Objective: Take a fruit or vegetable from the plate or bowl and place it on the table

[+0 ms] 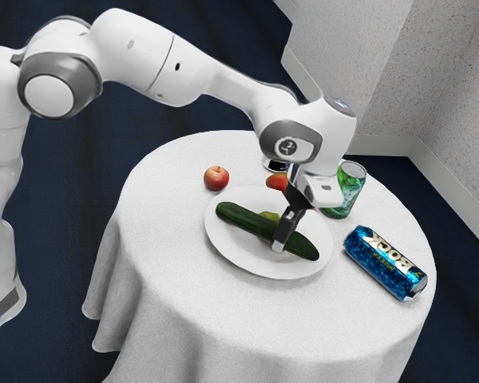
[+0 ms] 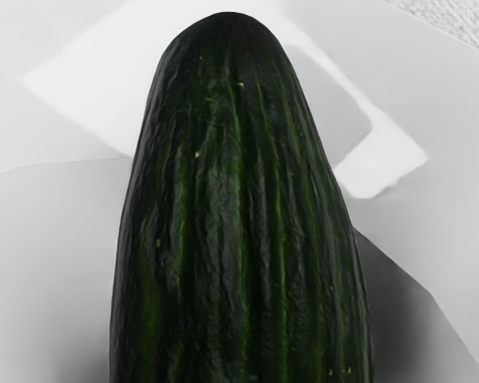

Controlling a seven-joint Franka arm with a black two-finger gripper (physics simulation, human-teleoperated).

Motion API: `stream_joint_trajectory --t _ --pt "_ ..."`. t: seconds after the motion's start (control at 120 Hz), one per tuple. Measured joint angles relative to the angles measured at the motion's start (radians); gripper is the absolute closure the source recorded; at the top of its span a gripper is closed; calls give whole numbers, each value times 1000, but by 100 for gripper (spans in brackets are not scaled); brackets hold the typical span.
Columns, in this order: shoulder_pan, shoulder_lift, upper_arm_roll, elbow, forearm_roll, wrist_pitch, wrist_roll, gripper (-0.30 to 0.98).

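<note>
the grasp on the cucumber (image 1: 243,218), exterior and wrist views. we find the vegetable lying across the white plate (image 1: 215,246), with a yellow-green fruit (image 1: 269,215) just behind it, partly hidden. the end effector (image 1: 284,239) stands low over the plate, at the half of the cucumber nearer the blue can (image 1: 383,263); whether it is clamped there or merely straddling the skin we cannot tell from these views. we judge the step in hand to be securing the grip. to do it well, we should centre the hand across the narrow width, close evenly on both flanks, and lift only once the hold is firm. since the grasp seems to sit off the middle, the longer end may sag or swivel — a slow, straight rise would limit this and spare the fruit beside it. the cucumber should then clear the rim fully before we carry it sideways and lower it, level, onto the table (image 1: 168,275) on the near side of the plate. as to pose, we note the arm (image 1: 136,56) reaching in from the exterior view's left, its forearm sloping down to a bent wrist, the hand (image 1: 315,187) pointing steeply downward with a slight tilt — the wrist view looks along the cucumber toward one rounded end.
</note>
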State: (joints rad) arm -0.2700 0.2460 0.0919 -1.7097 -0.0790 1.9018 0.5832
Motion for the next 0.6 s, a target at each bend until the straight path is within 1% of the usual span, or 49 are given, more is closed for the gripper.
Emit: stream_joint_trajectory --t 0.133,0.183,0.333,0.417,0.6 --pt "2 11 0 0 -4 9 10 3" --pt "7 13 0 0 -4 12 13 9" --pt "16 27 -1 3 -5 18 22 37" --pt "21 34 -1 5 -5 24 30 48" --pt "15 14 -8 9 -5 29 44 55"
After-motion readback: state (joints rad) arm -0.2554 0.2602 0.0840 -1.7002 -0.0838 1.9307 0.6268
